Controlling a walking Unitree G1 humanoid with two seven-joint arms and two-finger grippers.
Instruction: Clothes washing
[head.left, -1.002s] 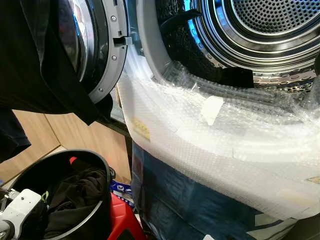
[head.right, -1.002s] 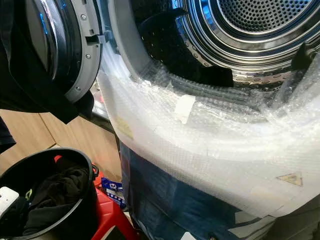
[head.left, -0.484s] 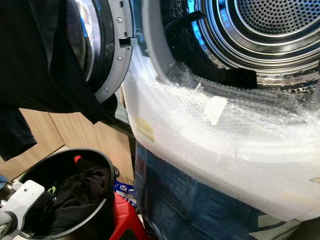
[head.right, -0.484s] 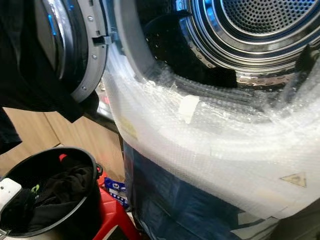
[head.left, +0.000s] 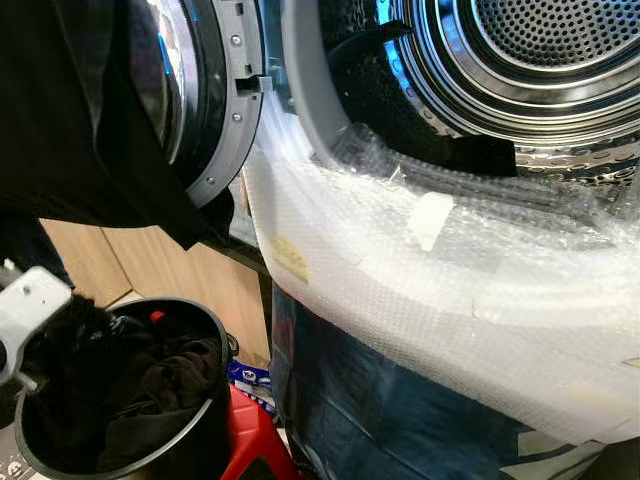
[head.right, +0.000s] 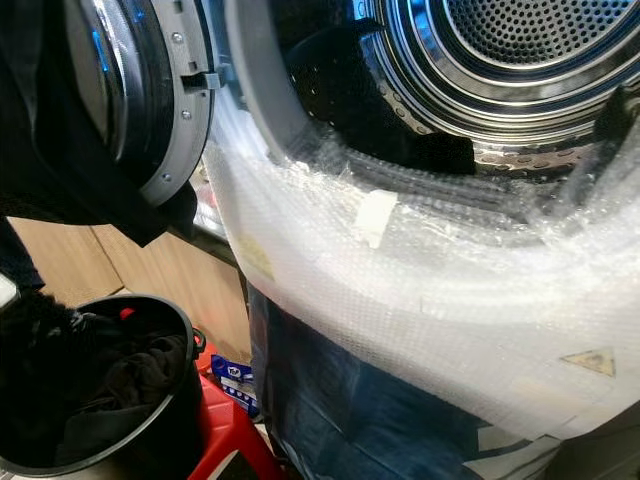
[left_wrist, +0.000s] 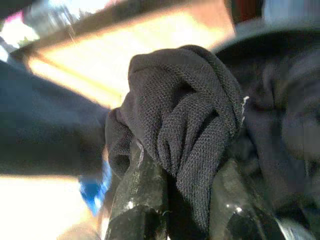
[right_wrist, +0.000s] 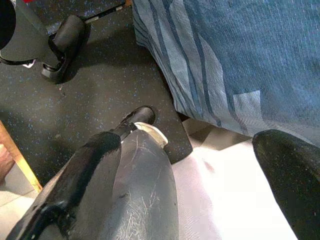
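The washing machine stands with its door (head.left: 205, 100) swung open to the left and its steel drum (head.left: 540, 50) exposed. A large black garment (head.left: 70, 130) hangs over the door. Lower left, a black bucket (head.left: 205, 440) holds dark clothes (head.left: 165, 370). My left arm's white wrist (head.left: 30, 305) is at the bucket's left rim. In the left wrist view my left gripper (left_wrist: 185, 180) is shut on a bunched black mesh cloth (left_wrist: 185, 105). My right gripper (right_wrist: 210, 165) hangs open above the dark floor beside the washer's base.
Bubble wrap (head.left: 420, 290) covers the washer's front below the drum mouth, with blue sheeting (head.left: 400, 410) under it. The bucket stands beside a red stool (head.left: 255, 445). A wooden panel (head.left: 150, 270) lies behind the bucket. A black foot-like part (right_wrist: 62, 45) stands on the floor.
My left wrist has risen from low beside the bucket to its upper left rim, lifting dark cloth with it. The camera has shifted slightly.
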